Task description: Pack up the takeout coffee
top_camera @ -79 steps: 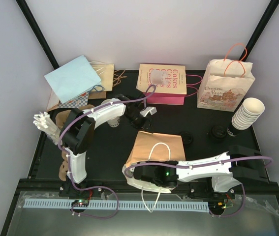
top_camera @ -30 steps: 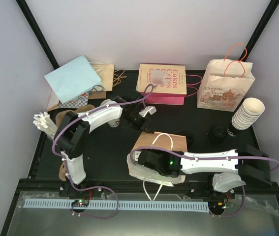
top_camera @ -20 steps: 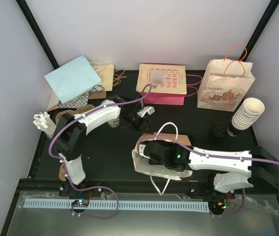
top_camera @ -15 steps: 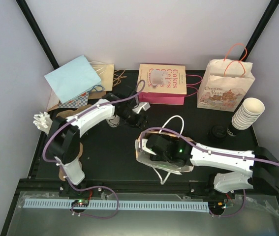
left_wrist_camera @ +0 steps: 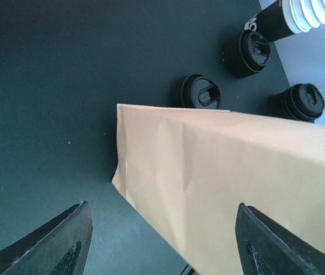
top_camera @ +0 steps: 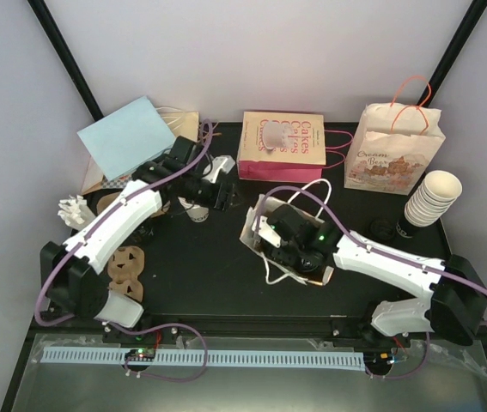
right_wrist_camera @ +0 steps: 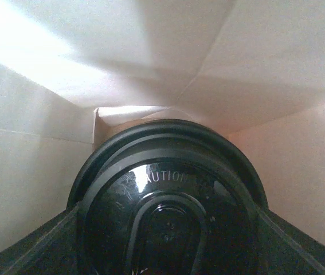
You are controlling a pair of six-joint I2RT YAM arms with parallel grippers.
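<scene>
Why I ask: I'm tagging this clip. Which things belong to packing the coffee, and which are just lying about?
Job in hand: takeout coffee, black-lidded; brown paper bag around it.
Lying about: loose black lids; cup stack; Cakes bag; blue bag; pulp carriers.

Pale lilac-white walls point(top_camera: 226, 51) close in the back and both sides. Two slanted black metal poles point(top_camera: 64, 58) run up the rear corners. The matte black table point(top_camera: 191, 275) ends in front at a grey metal ledge point(top_camera: 252, 388).
</scene>
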